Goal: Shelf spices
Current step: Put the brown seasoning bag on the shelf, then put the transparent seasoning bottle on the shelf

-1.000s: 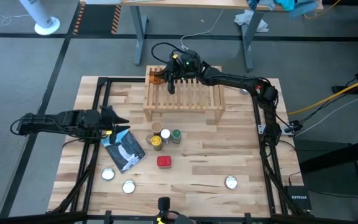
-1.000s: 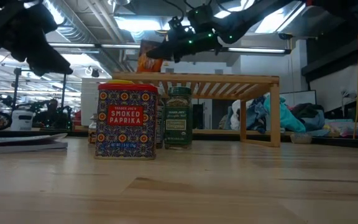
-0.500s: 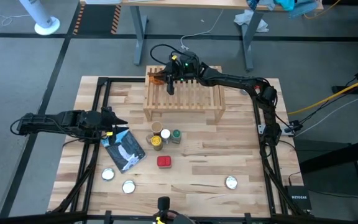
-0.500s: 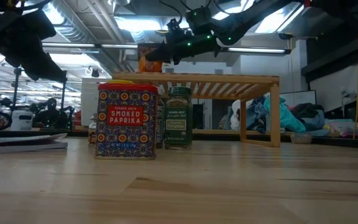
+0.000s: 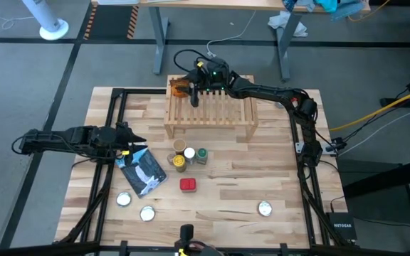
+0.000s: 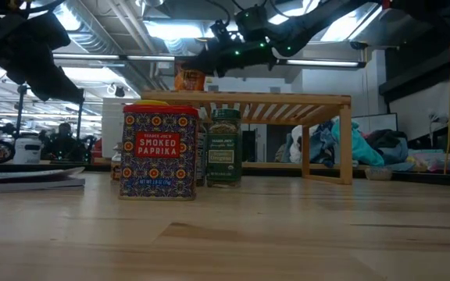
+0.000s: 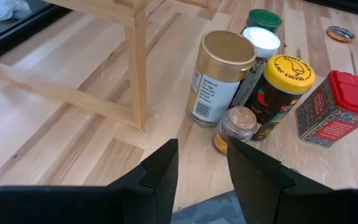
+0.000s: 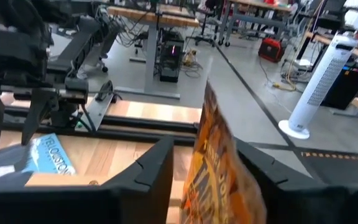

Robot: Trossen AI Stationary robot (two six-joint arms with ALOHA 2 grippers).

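The light-wood shelf [image 5: 211,110] stands at the table's far middle. An orange packet [image 8: 219,162] stands upright on the shelf's far left corner [image 6: 190,78], between the fingers of my open right gripper [image 8: 207,174]. Several spice jars [image 5: 188,155] stand on the table before the shelf: gold-lidded [image 7: 219,78], yellow-lidded [image 7: 278,87], white-lidded [image 7: 261,40], green-lidded [image 7: 264,18] and a small clear one [image 7: 234,127]. A red tin [image 7: 334,106] stands nearer. My left gripper [image 7: 202,168] hovers open at the table's left, holding nothing. My right gripper reaches level from the table's right, one finger on either side of the orange packet's flat faces. One finger [image 8: 157,171] stands clear of the packet. I cannot tell whether the other finger [image 8: 257,174] touches it. The packet's bottom rests on the shelf top.
A blue-and-white book or magazine lies under my left gripper. Flat silver discs lie near the front edge [image 5: 124,199] [image 5: 146,212] [image 5: 265,208]. Bare tabletop spreads to the right of the jars. The shelf's slats to the right of the packet hold nothing.
The orange packet has sunk a little and now stands on the shelf's top. Both arms have kept their places.
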